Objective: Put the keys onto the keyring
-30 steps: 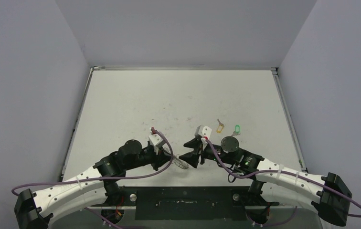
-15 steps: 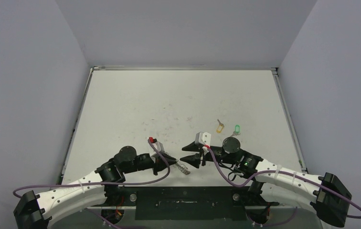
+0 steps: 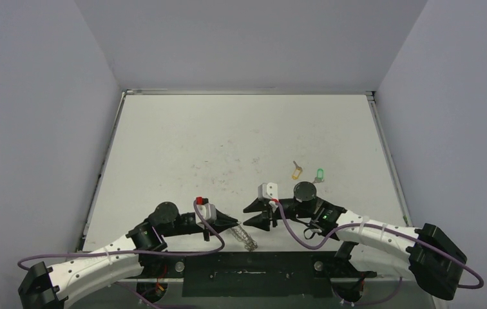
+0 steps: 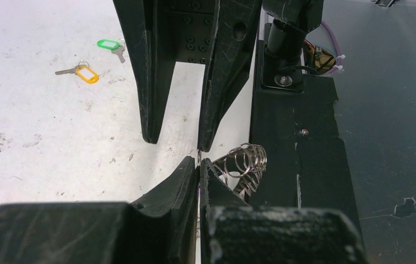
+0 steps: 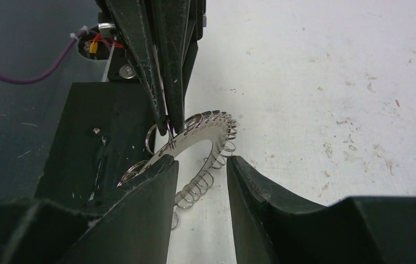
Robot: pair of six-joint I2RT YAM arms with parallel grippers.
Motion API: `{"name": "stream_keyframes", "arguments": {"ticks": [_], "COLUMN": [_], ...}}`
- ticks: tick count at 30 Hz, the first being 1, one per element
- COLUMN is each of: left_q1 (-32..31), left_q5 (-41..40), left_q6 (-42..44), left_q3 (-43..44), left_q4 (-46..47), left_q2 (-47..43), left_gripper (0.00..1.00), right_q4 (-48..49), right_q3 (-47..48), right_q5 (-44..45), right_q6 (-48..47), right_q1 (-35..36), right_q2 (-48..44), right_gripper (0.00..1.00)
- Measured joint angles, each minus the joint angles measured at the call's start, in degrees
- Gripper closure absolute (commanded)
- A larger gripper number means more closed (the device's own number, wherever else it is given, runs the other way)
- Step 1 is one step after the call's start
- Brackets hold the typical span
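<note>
The keyring (image 5: 201,131), a flat silvery ring fringed with wire loops, hangs tilted over the table's near edge. My left gripper (image 5: 170,127) is shut on its rim; in the left wrist view my left gripper (image 4: 199,160) pinches a thin edge, with the keyring's loops (image 4: 245,164) to its right. My right gripper (image 5: 201,160) faces it, open, the ring just beyond its fingertips. From above, the left gripper (image 3: 233,223) and right gripper (image 3: 254,216) meet tip to tip over the keyring (image 3: 247,237). The keys lie apart on the table: yellow-orange key (image 3: 297,172), green key (image 3: 319,174).
The black mounting plate (image 3: 247,273) runs along the near edge, right under the ring. Purple cables (image 3: 296,228) loop off both wrists. Grey walls close in the table (image 3: 228,135) on three sides.
Both grippers have come nearer the front edge, the right one also down, the left one carrying the ring. The right gripper's jaws have narrowed.
</note>
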Motion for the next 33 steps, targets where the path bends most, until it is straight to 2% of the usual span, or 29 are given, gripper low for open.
{"name": "stream_keyframes", "arguments": {"ticks": [12, 18, 22, 30, 33], "left_q1": [0.0, 0.0, 0.0, 0.0, -0.1], "left_q5": [-0.9, -1.2, -1.4, -2.1, -2.5], "left_q6": [0.7, 0.7, 0.7, 0.8, 1.8], "left_q3": [0.0, -0.5, -0.7, -0.7, -0.6], "left_q4": [1.0, 1.6, 1.6, 0.5, -1.0], "left_q2": [0.0, 0.0, 0.0, -1.1, -2.5], "left_gripper": [1.0, 1.0, 1.0, 1.0, 0.81], "right_q4": [5.3, 7.0, 7.6, 7.7, 7.7], "right_q3": [0.0, 0.0, 0.0, 0.0, 0.0], "right_q5": [-3.3, -3.7, -3.8, -3.4, -2.8], "right_q6": [0.7, 1.1, 1.5, 1.7, 1.7], "right_q1": [0.7, 2.1, 2.2, 2.4, 2.7], "right_q2": [2.5, 5.0, 5.7, 5.6, 5.4], "right_gripper": [0.64, 0.79, 1.0, 1.0, 1.0]}}
